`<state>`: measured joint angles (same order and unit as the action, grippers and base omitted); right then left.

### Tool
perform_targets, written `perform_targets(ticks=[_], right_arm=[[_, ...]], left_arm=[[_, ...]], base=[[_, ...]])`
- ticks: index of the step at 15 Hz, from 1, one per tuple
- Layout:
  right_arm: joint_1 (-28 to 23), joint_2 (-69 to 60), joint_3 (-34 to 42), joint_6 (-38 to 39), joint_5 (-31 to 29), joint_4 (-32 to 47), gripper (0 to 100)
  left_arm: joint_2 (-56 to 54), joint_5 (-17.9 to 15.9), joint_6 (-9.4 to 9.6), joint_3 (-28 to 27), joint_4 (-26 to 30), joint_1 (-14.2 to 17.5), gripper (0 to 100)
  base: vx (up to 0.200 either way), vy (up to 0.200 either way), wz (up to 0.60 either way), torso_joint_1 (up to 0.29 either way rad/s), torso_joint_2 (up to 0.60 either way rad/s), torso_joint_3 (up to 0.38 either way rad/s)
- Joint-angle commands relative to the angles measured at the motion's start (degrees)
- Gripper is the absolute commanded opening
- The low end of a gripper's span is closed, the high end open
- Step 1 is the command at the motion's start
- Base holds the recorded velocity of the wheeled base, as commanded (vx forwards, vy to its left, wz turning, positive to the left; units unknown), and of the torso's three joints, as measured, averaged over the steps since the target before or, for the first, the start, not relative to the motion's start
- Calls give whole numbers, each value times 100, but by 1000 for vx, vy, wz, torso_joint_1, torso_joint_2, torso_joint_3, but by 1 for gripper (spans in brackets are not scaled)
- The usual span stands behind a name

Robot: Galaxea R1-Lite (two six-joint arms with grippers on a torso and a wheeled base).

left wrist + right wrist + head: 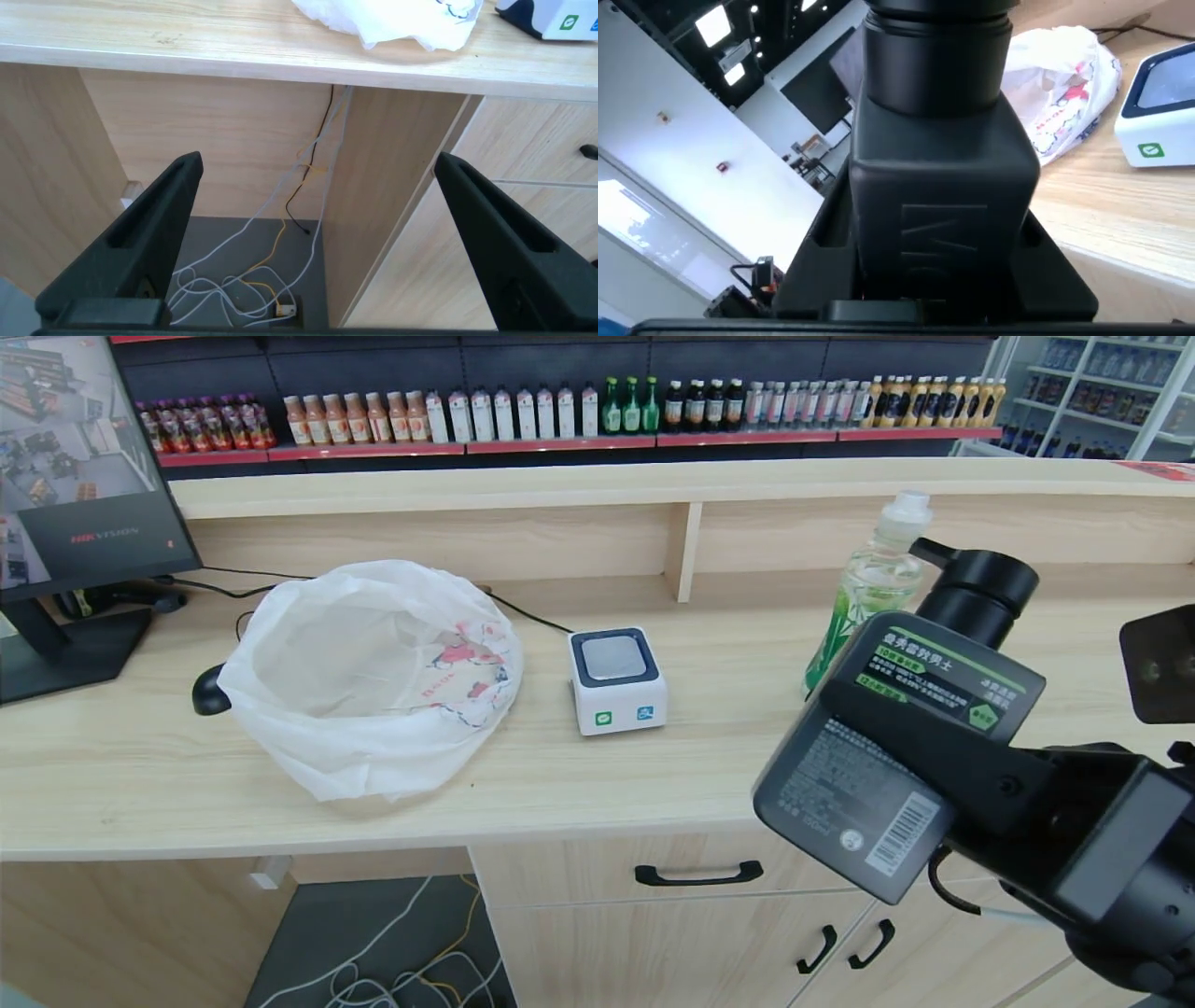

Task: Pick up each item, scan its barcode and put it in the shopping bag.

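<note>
My right gripper [920,761] is shut on a dark grey pump bottle [896,728], held in the air over the counter's front right, barcode label facing up. The same bottle [938,187] sits between the right gripper's fingers [1064,271] in the right wrist view. A white scanner box [617,679] stands mid-counter, left of the bottle. The open white shopping bag [373,672] lies further left; its edge [392,23] and the scanner [551,19] show in the left wrist view. My left gripper [313,252] is held open in front of the counter, holding nothing. A clear green-labelled bottle [873,583] stands behind the held one.
A monitor [75,457] on a stand sits at the counter's far left, with a black mouse [210,691] beside the bag. A raised wooden ledge [653,485] runs along the back. Drawers with black handles [698,875] and loose cables [252,280] are below.
</note>
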<state>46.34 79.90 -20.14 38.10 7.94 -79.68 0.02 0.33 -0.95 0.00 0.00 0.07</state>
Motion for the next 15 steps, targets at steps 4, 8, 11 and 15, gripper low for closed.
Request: perform_targets(ticks=[4,8,11,15], right_arm=[[33,131,-113,356,164,-4,0],[33,395,-553,480,173,-4,0],[33,676,-948,488,191,-4,0],[69,755,-1027,480,217,-4,0]], left_arm=[[-2,2,-2,0,0,1,100],[-2,2,-2,0,0,1,100],[-2,2,-2,0,0,1,100],[-2,2,-2,0,0,1,100]], base=[[0,0,0,0,0,0],[0,0,0,0,0,0],[0,0,0,0,0,0],[0,0,0,0,0,0]])
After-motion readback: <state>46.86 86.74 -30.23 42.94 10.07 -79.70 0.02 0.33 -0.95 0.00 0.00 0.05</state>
